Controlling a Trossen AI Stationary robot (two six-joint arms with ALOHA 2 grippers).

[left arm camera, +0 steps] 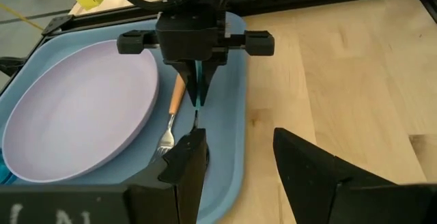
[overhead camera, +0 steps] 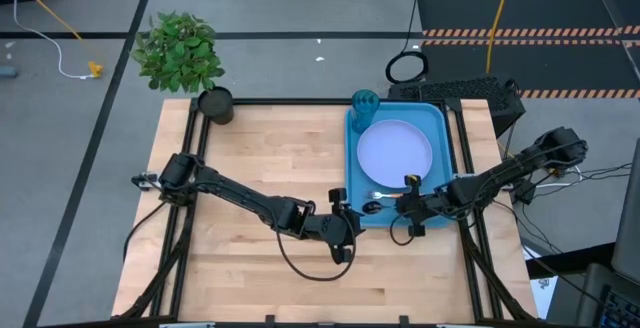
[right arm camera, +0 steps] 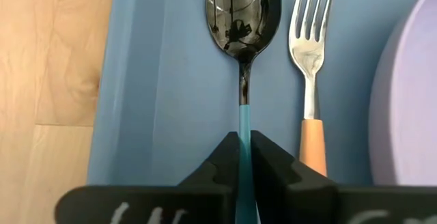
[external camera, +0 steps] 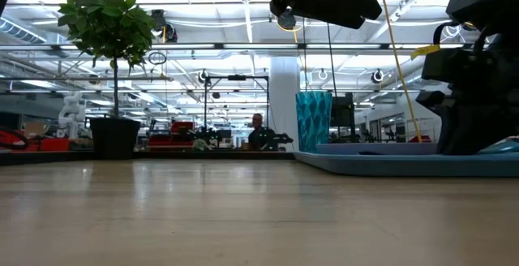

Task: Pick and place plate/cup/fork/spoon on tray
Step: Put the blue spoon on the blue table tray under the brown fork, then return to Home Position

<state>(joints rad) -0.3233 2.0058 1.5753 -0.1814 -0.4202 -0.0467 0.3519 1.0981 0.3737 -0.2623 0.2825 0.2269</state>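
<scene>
The blue tray (overhead camera: 438,118) lies at the table's far right and holds the lavender plate (overhead camera: 395,151). The teal cup (overhead camera: 365,102) stands in its far left corner. Along the tray's near edge the orange-handled fork (right arm camera: 311,60) lies beside the plate, and the spoon (right arm camera: 243,12) lies parallel to it. My right gripper (overhead camera: 405,206) reaches in from the table's right and is shut on the spoon. My left gripper (left arm camera: 239,159) hovers open over the wood by the tray's near left corner, with nothing between its fingers. My right gripper pinches the spoon's light-blue handle (right arm camera: 244,125) between its two fingertips, back from the dark bowl. The fingers slant down from the table's right and lie along the handle. The bowl (right arm camera: 243,12) points to the table's left, low over the tray floor; whether it touches I cannot tell.
A potted plant (overhead camera: 183,53) in a dark pot (overhead camera: 215,105) stands at the table's far left corner. Bare wood (overhead camera: 260,158) spreads left of the tray. Black frame rails (overhead camera: 465,168) run along the table's edges.
</scene>
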